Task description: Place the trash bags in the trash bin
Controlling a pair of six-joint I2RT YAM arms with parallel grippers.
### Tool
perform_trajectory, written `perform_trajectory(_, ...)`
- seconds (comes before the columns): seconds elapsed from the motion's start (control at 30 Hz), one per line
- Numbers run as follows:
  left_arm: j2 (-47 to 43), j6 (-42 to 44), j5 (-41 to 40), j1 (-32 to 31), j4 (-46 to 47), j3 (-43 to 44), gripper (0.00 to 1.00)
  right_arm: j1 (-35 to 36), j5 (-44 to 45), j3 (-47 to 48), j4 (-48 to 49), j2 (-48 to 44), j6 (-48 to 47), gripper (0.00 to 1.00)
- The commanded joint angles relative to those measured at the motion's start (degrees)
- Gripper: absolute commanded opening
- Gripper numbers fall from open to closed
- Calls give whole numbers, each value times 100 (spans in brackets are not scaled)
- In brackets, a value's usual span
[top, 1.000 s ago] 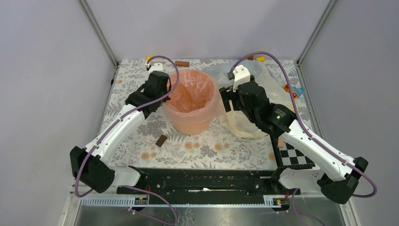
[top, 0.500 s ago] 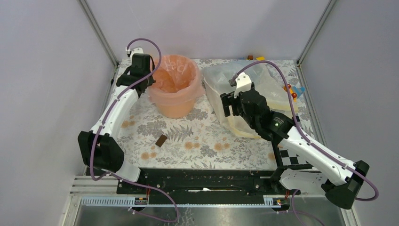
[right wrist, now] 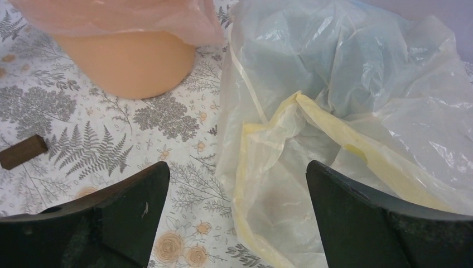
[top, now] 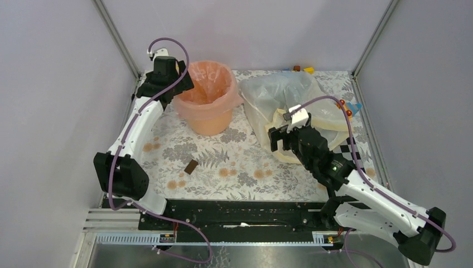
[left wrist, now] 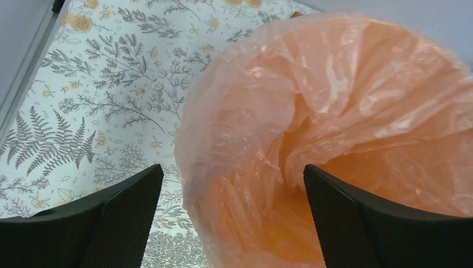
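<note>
The peach-orange trash bin [top: 209, 117] stands at the back left of the table. A crinkly pink trash bag [top: 207, 89] lines it, its edge folded out over the rim. My left gripper [top: 181, 82] hovers at the bin's left rim. In the left wrist view that gripper [left wrist: 232, 167] is open, straddling the bag's [left wrist: 334, 111] rim without touching it. My right gripper [top: 279, 142] is open over the table's middle right. In its wrist view it [right wrist: 237, 164] holds nothing, with the bin [right wrist: 128, 61] and pink bag [right wrist: 139, 17] at the upper left.
A clear whitish bag [top: 279, 95] with a pale yellow hem lies crumpled right of the bin, under the right gripper. A small brown block [top: 191, 166] lies on the floral cloth. Small toys [top: 348, 107] sit at the back right, by a checkerboard [top: 351, 156].
The left gripper carried the bin's rim toward the back left, then opened and let go of the pink bag. The right arm drew back toward me and opened a little wider.
</note>
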Motion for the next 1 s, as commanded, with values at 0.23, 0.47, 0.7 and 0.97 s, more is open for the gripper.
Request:
perform_trajectory(0.23, -2194, -495, 1126, -105, 836, -1198, 99, -26, 343, -912, 1020, -1148, -306, 100)
perform_trajectory(0.47, -4392, -1204, 1264, -322, 1720, -3672, 99, -24, 710, -1625, 949, -1761, 342, 100)
perform_trajectory(0.7, -6146, -1814, 654, -329, 2220, -5832, 99, -28, 903, -2665, 1357, -1956, 948, 100)
perform_trajectory(0.97, -5934, -1728, 652, -334, 3213, -6872, 99, -494, 956, -3154, 1672, -1775, 1427, 94)
